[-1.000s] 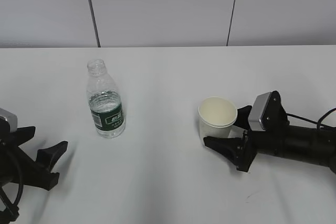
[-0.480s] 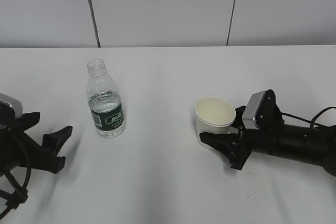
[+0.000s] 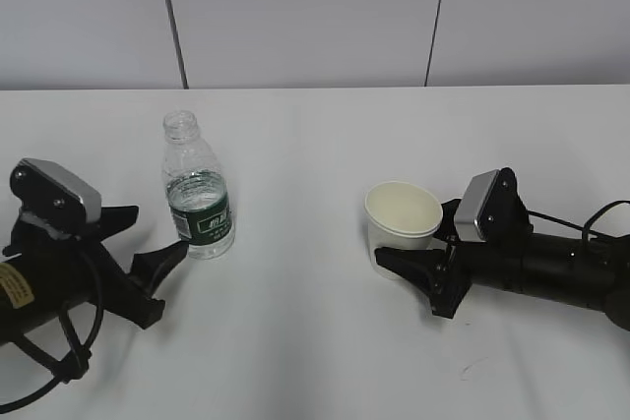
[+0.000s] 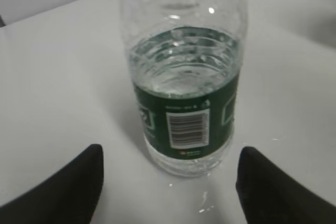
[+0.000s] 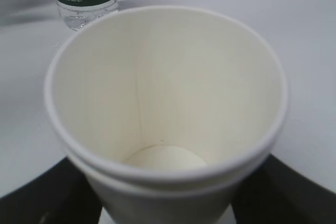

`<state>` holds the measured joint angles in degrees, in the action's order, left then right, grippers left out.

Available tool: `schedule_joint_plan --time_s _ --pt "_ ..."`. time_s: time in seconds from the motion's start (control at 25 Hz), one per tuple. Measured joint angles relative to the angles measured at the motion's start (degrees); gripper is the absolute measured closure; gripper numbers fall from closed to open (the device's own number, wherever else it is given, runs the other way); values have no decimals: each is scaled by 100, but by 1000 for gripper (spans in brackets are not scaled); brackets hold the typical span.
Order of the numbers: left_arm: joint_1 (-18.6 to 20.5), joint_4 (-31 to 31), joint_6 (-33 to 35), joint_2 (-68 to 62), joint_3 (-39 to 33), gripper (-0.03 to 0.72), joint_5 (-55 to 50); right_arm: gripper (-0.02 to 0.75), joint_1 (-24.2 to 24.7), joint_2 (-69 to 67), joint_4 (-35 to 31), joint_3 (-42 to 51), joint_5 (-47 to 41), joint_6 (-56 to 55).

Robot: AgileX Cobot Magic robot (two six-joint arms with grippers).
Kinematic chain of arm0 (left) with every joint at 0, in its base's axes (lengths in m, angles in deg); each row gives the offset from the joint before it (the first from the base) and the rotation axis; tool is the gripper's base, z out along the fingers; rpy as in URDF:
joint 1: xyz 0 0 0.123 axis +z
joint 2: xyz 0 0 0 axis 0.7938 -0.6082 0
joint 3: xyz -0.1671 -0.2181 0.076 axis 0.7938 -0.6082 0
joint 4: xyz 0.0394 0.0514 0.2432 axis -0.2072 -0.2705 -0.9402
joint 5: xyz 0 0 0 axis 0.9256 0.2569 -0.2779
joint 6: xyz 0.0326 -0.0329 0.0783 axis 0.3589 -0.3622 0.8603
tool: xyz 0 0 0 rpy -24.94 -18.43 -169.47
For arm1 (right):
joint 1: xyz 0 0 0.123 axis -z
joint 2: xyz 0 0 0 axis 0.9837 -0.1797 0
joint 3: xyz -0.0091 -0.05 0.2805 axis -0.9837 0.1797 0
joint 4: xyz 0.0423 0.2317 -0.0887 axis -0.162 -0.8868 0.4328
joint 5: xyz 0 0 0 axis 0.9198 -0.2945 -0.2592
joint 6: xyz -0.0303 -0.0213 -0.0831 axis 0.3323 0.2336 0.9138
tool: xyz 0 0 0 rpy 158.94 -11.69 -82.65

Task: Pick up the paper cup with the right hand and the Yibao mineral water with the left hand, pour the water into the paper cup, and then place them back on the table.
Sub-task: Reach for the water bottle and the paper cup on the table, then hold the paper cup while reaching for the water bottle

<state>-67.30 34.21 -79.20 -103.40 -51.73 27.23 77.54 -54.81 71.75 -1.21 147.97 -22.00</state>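
1. Standing upright on the table (image 3: 315, 341), left of centre, the bottle (image 3: 199, 189) lay just beyond the left gripper's (image 3: 148, 243) wide-open, empty jaws.
2. Right gripper (image 3: 418, 253) jaws flanked the cup (image 3: 402, 223); grip unclear.

1. The left hand (image 3: 148, 243) lies low at the left, its arm with the yellow sticker reaching rightward, jaws spread wide.
2. The right hand (image 3: 418, 243) lies low at the right, its arm reaching leftward, fingers (image 3: 406, 265) parted.
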Motion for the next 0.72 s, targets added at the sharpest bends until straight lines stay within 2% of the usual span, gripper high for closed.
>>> schedule_joint_plan --time_s 0.32,0.72 --pt "0 -194 -623 -337 613 197 -18 268 0 0 0 0 0 0" --pt "0 -671 -978 -921 1397 197 -18 268 0 0 -4 0 0 0"
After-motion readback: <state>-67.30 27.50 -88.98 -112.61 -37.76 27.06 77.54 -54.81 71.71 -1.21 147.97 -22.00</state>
